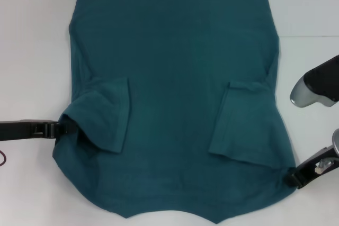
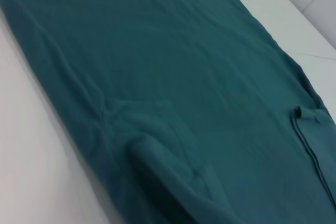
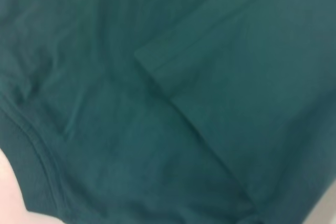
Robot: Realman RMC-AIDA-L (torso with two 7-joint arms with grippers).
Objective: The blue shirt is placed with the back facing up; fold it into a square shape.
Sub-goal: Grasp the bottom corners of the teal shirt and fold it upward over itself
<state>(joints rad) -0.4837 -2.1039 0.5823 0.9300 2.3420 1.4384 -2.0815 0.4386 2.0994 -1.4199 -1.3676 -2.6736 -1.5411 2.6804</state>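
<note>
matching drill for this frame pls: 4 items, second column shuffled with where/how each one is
Items:
1. left gripper
2. right gripper
3. shirt sleeves
4. blue shirt

Places/states:
A. folded inward onto the shirt body
B. at the shirt's near right corner
C. spread flat on the white table
D. at the shirt's left edge, beside the folded sleeve

Pairs: 1-D, 2-B, 3-A, 4-C
</note>
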